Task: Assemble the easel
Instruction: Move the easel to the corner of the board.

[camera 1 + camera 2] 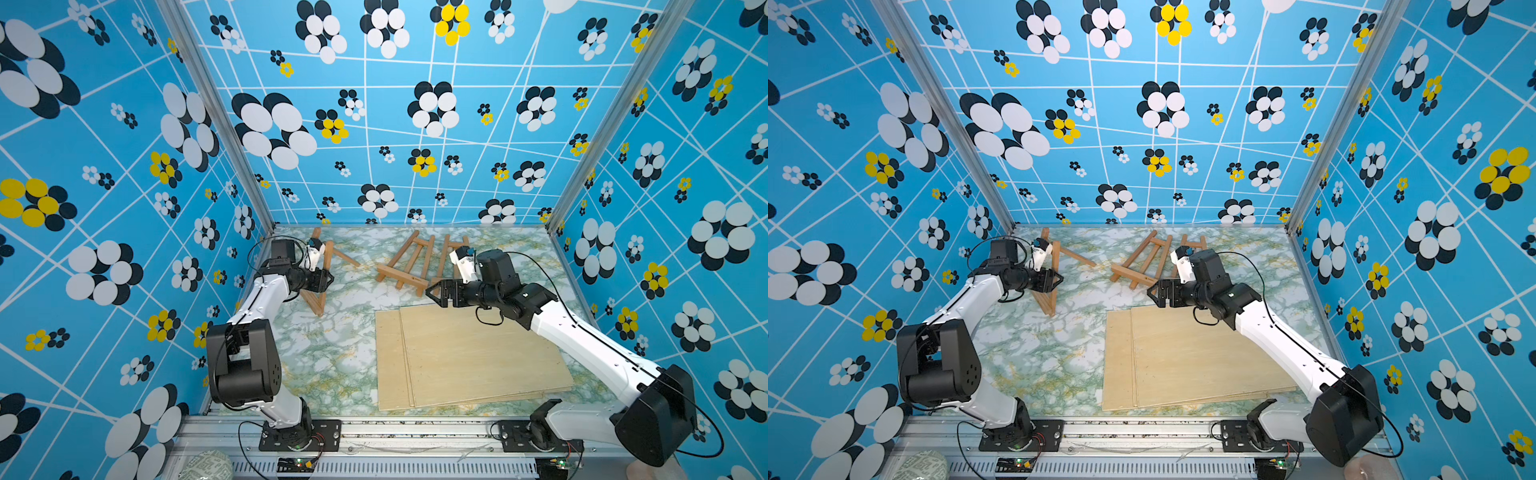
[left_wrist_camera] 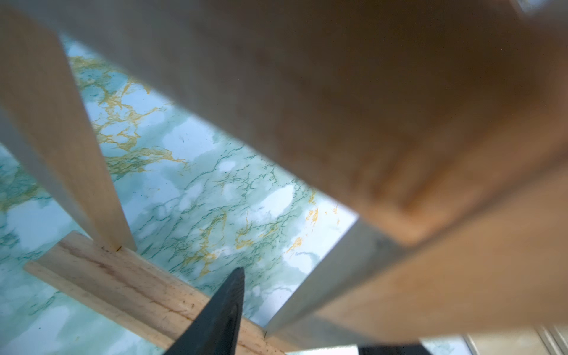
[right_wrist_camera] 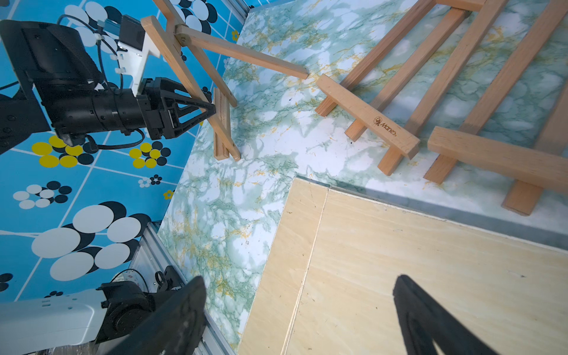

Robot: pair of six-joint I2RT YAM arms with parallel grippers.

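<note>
A wooden easel (image 1: 319,301) stands propped at the back left, its rear leg (image 3: 246,57) splayed onto the marble table (image 1: 332,357). My left gripper (image 1: 330,278) reaches in from the side around one front leg (image 2: 399,292). One black finger (image 2: 221,307) shows beside that leg with a narrow strip of table between them; the other finger is hidden behind the wood. The gripper appears open. My right gripper (image 1: 434,293) hangs open and empty over the far edge of the plywood boards (image 1: 469,357), with both its fingertips visible around its midpoint (image 3: 299,281).
Two more easels (image 1: 403,268) (image 1: 451,253) lie flat at the back middle, one stamped on its ledge (image 3: 368,120). Two stacked plywood boards cover the near right of the table. Patterned walls close in on three sides, and a metal rail (image 1: 374,432) runs along the front.
</note>
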